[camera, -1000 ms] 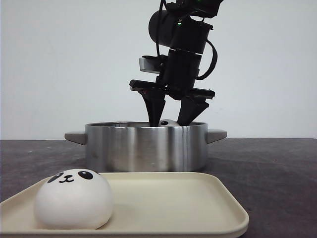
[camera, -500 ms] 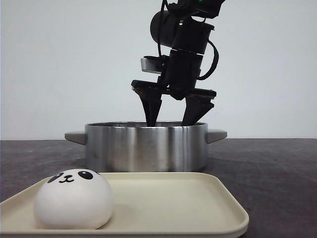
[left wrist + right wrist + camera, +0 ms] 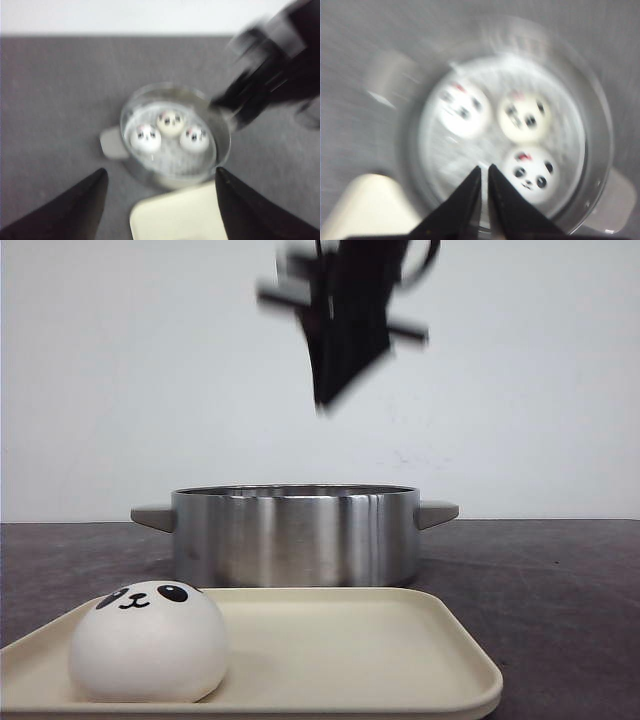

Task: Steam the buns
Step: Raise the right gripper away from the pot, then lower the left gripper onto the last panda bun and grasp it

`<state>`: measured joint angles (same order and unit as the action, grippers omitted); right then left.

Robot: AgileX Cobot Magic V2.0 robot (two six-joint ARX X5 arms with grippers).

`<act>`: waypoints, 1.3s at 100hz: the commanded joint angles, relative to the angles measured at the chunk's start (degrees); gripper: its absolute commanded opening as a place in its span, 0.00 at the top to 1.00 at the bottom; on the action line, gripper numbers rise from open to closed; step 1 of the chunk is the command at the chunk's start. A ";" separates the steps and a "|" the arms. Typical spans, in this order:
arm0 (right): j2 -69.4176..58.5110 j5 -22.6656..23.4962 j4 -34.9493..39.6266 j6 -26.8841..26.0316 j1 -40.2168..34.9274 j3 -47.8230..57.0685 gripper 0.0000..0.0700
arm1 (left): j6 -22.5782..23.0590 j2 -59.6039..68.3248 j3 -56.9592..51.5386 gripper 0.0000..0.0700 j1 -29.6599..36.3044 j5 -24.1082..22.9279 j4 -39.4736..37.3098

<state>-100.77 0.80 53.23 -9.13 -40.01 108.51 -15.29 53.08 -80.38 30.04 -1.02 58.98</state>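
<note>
My right gripper (image 3: 484, 172) hung high above the round, brushed steel pot (image 3: 295, 536), its tapered black fingers (image 3: 462, 200) pressed nearly together and holding nothing; in the front view it showed only as a dark blur (image 3: 345, 325). My left gripper (image 3: 161, 182) was spread wide and empty, its two pointed fingers (image 3: 75, 207) framing the pot (image 3: 222, 142) from overhead. Three smooth white panda buns (image 3: 530, 170) sat close together on the pot's shiny floor, faces up, the pot's stubby grey handles (image 3: 150, 515) jutting from either side. The fourth bun (image 3: 148, 642), a matte dome with black oval eyes, rested at the left end of the cream tray (image 3: 400, 640) with rounded corners, just in front of the pot on the dark, speckled table (image 3: 560, 580).
</note>
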 commanded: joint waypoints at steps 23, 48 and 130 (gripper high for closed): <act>19.06 -7.58 -0.33 0.81 -8.70 1.75 0.99 | -3.89 2.58 16.98 0.44 5.16 2.12 -6.27; 28.02 -13.99 3.21 -0.81 -12.35 1.75 0.99 | -4.48 11.08 25.44 0.39 9.33 5.97 -12.66; 30.08 -17.79 8.98 -1.57 -12.37 1.73 0.99 | -4.68 36.94 25.44 0.16 15.82 7.50 -15.28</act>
<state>-70.04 -16.75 62.67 -9.93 -51.75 109.12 -19.68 88.42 -54.15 45.28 6.35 43.86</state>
